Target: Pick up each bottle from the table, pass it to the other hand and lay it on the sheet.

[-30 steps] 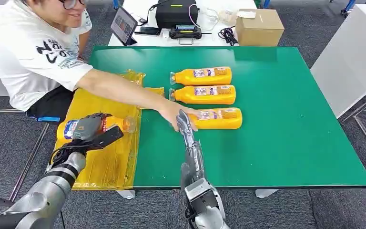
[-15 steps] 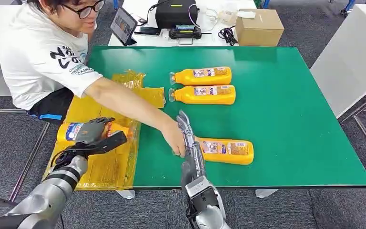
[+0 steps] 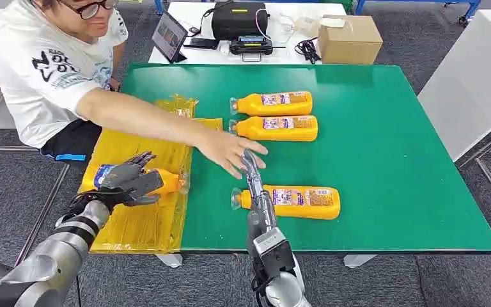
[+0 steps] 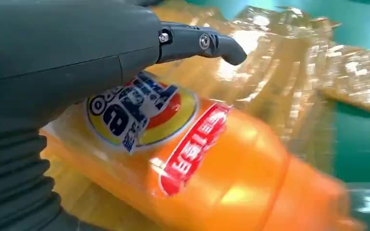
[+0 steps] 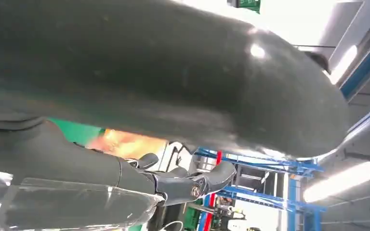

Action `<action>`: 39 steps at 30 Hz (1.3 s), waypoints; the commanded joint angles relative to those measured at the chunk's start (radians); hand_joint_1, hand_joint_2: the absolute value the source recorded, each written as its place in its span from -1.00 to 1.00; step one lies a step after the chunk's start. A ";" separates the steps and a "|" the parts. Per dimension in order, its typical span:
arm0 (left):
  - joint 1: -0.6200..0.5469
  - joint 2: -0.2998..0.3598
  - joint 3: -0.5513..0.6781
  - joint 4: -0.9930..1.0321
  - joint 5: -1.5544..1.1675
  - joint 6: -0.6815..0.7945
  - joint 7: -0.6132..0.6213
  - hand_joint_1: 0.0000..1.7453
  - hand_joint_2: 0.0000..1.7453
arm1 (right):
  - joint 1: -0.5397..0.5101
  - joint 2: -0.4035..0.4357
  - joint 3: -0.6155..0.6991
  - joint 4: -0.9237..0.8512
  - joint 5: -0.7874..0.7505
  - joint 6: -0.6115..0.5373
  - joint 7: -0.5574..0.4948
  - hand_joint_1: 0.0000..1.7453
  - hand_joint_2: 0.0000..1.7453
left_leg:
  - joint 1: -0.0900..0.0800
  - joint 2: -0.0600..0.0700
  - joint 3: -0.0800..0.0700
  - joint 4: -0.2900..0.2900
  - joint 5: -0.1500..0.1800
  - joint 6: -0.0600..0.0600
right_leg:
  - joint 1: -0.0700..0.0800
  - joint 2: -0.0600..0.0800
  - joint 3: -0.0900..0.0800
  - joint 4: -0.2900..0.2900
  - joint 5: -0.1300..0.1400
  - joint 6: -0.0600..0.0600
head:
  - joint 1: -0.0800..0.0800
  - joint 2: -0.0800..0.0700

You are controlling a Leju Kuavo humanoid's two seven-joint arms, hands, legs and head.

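Since a second ago the person's hand (image 3: 230, 152) has dragged the nearest bottle (image 3: 291, 201) toward my edge of the green desk (image 3: 390, 166) and let go; that hand now hovers above the desk, just beyond my right hand (image 3: 250, 165). Meanwhile my left hand (image 3: 128, 180) has loosened: its fingers are now spread apart over the bottle on the sheet (image 3: 160, 182), no longer wrapped round it.

That bottle lies on its side on the yellow sheet (image 3: 134, 220), cap pointing toward the desk. My left wrist view shows its label close up, with my thumb (image 4: 207, 43) lifted off the orange body.

My right hand stands on edge, fingers stretched forward and holding nothing. It hangs above the cap end of the nearest bottle, which lies on its side with its cap toward the sheet. I cannot tell whether they touch.

Two more bottles (image 3: 272, 103) (image 3: 275, 128) lie side by side farther out on the desk, caps toward the sheet. A cardboard box (image 3: 350, 38) sits on the white table beyond.
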 commanded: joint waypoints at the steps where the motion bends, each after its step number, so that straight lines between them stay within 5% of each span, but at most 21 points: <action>1: 0.055 0.019 0.122 0.063 0.169 -0.279 -0.091 -1.00 -1.00 | -0.039 0.024 -0.038 0.129 -0.003 0.013 0.006 -1.00 -1.00 | 0.001 0.007 0.005 -0.002 0.000 -0.002 | 0.001 0.006 0.003 -0.003 0.002 -0.002 | 0.000 0.000; 10: 0.074 0.009 0.136 0.024 0.285 -0.373 -0.155 -1.00 -1.00 | -0.051 0.025 -0.039 0.153 -0.006 0.024 0.006 -1.00 -1.00 | 0.001 0.006 0.008 -0.002 0.000 -0.002 | 0.001 0.006 0.006 -0.002 0.001 -0.002 | 0.000 0.000; 13: 0.096 -0.048 0.117 -0.061 0.352 -0.172 -0.232 -1.00 -1.00 | -0.047 0.022 -0.037 0.153 0.006 0.012 0.007 -1.00 -1.00 | 0.001 0.005 0.008 -0.002 0.000 -0.002 | 0.002 0.004 0.006 -0.002 0.001 -0.002 | 0.000 0.000; 14: 0.105 -0.088 0.123 -0.118 0.399 0.032 -0.272 -1.00 -1.00 | -0.048 0.010 -0.029 0.156 0.005 -0.006 0.006 -1.00 -1.00 | 0.001 0.003 0.007 -0.001 0.000 -0.001 | 0.001 0.003 0.006 -0.002 0.001 -0.002 | 0.000 0.000; 18: 0.150 -0.155 0.051 -0.309 0.447 0.475 -0.328 -1.00 -1.00 | -0.058 -0.028 0.002 0.131 0.143 -0.098 0.051 -1.00 -1.00 | 0.001 -0.001 0.003 0.001 0.001 -0.001 | 0.001 -0.001 0.002 -0.001 0.000 -0.001 | 0.001 0.000; 19: 0.171 -0.150 0.013 -0.359 0.470 0.562 -0.328 -1.00 -1.00 | -0.067 -0.043 0.006 0.130 0.189 -0.104 0.095 -1.00 1.00 | 0.002 0.000 0.001 0.002 0.001 -0.001 | 0.002 -0.001 0.001 -0.001 0.001 -0.002 | 0.000 0.000; 24: 0.231 -0.132 -0.036 -0.498 0.560 0.645 -0.328 -1.00 -1.00 | -0.100 -0.074 0.003 0.168 0.315 -0.137 0.169 -1.00 1.00 | 0.001 0.002 0.000 0.001 0.001 -0.001 | 0.002 0.002 0.000 -0.001 0.001 -0.001 | 0.000 0.000; 25: 0.261 -0.151 0.005 -0.592 0.511 0.645 -0.328 -1.00 1.00 | -0.111 -0.088 0.002 0.177 0.357 -0.150 0.195 -1.00 1.00 | 0.002 0.003 0.000 0.001 0.000 -0.001 | 0.002 0.002 -0.001 -0.002 0.001 -0.002 | 0.000 0.000; 30: 0.388 -0.210 0.051 -0.901 0.617 0.645 -0.328 -1.00 1.00 | -0.174 -0.198 -0.034 0.228 0.583 -0.151 0.363 -1.00 1.00 | 0.001 0.006 -0.004 0.001 0.001 0.000 | 0.002 0.005 -0.006 -0.002 0.002 0.000 | 0.000 0.000; 33: 0.406 -0.179 -0.004 -0.845 0.856 0.596 -0.328 -1.00 1.00 | -0.188 -0.238 -0.079 0.225 0.638 -0.129 0.443 -1.00 1.00 | 0.002 0.008 -0.004 0.001 0.000 -0.001 | 0.003 0.006 -0.005 -0.003 0.002 -0.001 | 0.000 0.000; 39: 0.431 -0.166 -0.038 -0.790 0.896 0.559 -0.328 -1.00 1.00 | -0.230 -0.294 -0.115 0.265 0.625 0.000 0.493 -1.00 1.00 | 0.000 0.004 -0.006 0.001 0.001 0.000 | 0.001 0.003 -0.007 -0.002 0.002 0.000 | 0.000 0.000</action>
